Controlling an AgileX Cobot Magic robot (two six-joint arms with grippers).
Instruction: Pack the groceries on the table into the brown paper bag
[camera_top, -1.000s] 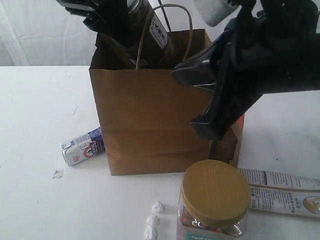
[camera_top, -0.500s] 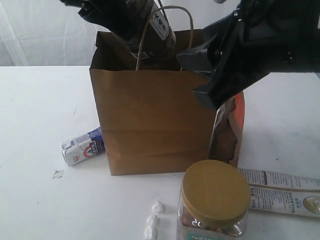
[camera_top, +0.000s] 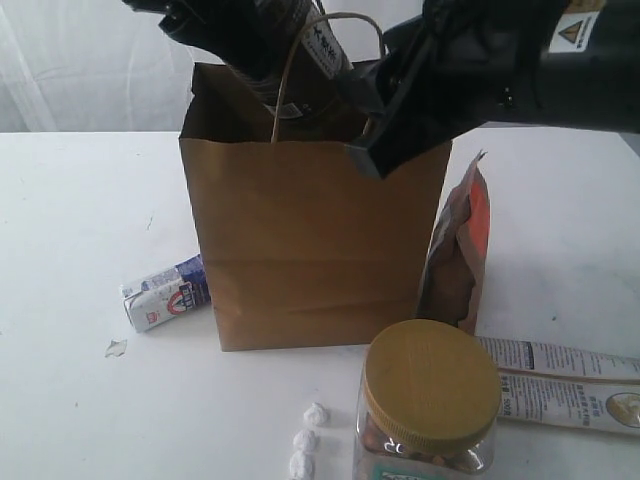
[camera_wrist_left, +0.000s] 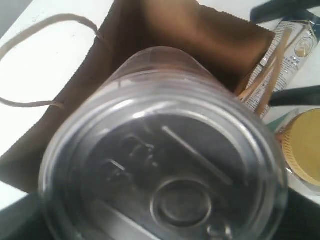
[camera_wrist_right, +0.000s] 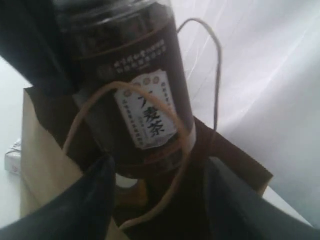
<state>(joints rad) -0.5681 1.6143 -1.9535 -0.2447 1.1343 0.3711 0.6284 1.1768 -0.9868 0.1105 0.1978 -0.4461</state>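
Kraft-brown tall paper bag (camera_top: 300, 250) with twisted loop handles stood open in the middle of the frame, on the flat white tabletop (camera_top: 80, 200). A dark cylindrical can with a silver lid (camera_top: 318, 50) leaned into its mouth at upper centre, lower end below the rim. What else lay inside, I could not tell. The left gripper (camera_top: 225, 35) was clamped on this can. The right gripper (camera_top: 385, 105), at upper right, had its jaws apart over the bag's rim and held nothing.

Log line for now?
left gripper: holding dark can at paper bag mouth | right gripper: open by rim | jar, pouch, carton, packet: outside
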